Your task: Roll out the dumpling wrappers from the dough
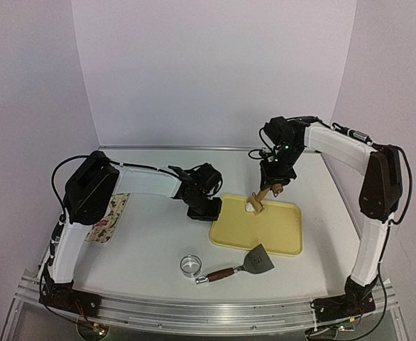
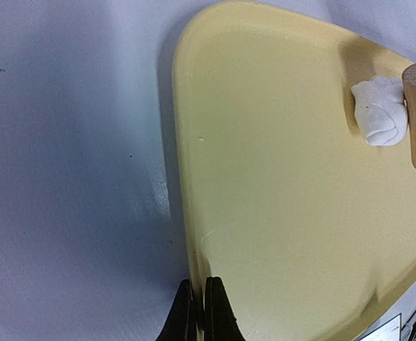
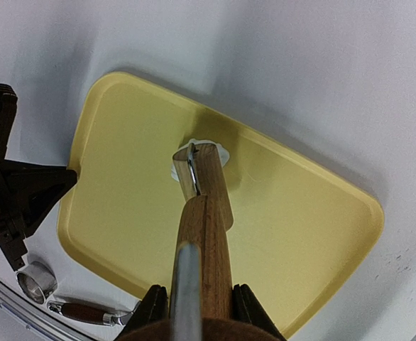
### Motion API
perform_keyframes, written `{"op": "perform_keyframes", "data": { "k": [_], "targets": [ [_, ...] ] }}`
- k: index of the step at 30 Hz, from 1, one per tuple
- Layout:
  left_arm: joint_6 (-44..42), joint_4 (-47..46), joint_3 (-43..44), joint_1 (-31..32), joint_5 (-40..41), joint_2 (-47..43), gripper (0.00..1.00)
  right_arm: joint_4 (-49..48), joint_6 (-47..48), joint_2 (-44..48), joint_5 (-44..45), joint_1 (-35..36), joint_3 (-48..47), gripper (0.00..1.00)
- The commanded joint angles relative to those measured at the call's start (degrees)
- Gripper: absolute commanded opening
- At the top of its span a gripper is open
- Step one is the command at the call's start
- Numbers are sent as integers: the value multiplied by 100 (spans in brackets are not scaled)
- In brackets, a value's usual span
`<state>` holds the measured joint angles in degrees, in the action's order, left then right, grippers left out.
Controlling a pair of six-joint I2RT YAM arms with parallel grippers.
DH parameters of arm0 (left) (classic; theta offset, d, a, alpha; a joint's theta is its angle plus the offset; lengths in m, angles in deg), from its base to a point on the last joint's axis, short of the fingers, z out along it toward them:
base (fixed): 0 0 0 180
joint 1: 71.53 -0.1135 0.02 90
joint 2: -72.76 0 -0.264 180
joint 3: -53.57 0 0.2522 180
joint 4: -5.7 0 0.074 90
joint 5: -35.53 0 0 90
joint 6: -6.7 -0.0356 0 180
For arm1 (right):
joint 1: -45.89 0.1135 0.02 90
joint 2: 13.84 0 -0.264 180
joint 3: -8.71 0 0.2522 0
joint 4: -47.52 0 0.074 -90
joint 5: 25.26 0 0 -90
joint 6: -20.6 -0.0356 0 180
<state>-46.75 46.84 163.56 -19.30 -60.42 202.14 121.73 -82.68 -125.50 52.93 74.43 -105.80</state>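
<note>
The left gripper [image 2: 199, 288], on a low arm stretched across the table, is clamped shut at the left rim of the yellow tray [image 1: 275, 238] (whether it pinches the rim is unclear). Far left lies a patterned sheet [image 1: 108, 219], its print too small to read. The dough [image 2: 380, 110] is a white lump near the middle of the tray's far edge. The right gripper [image 1: 276, 176], reaching down from a high elbow, grasps a wooden rolling pin [image 3: 204, 234], tilted with its tip on the dough.
</note>
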Motion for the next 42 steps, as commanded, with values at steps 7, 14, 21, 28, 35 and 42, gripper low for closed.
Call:
{"op": "perform_keyframes", "data": {
  "k": [7, 14, 21, 28, 35, 42],
  "targets": [
    [35, 242, -93, 86, -110, -98, 0, -154, 131, -206, 13, 16, -179, 0],
    [28, 242, -100, 86, -125, -98, 0, -225, 123, -296, 15, 46, -95, 0],
    [17, 229, -90, 86, -125, -102, 0, -256, 129, -472, 120, 91, 8, 0],
    [-15, 174, -73, 85, -185, -74, 0, -340, 128, -712, 76, 124, -8, 0],
    [-41, 145, -89, 86, -187, -80, 0, -390, 99, -828, 82, 206, -14, 0],
    [-46, 42, -303, 86, -144, -205, 0, -314, -389, -461, 898, 215, 181, 0]
  ]
}}
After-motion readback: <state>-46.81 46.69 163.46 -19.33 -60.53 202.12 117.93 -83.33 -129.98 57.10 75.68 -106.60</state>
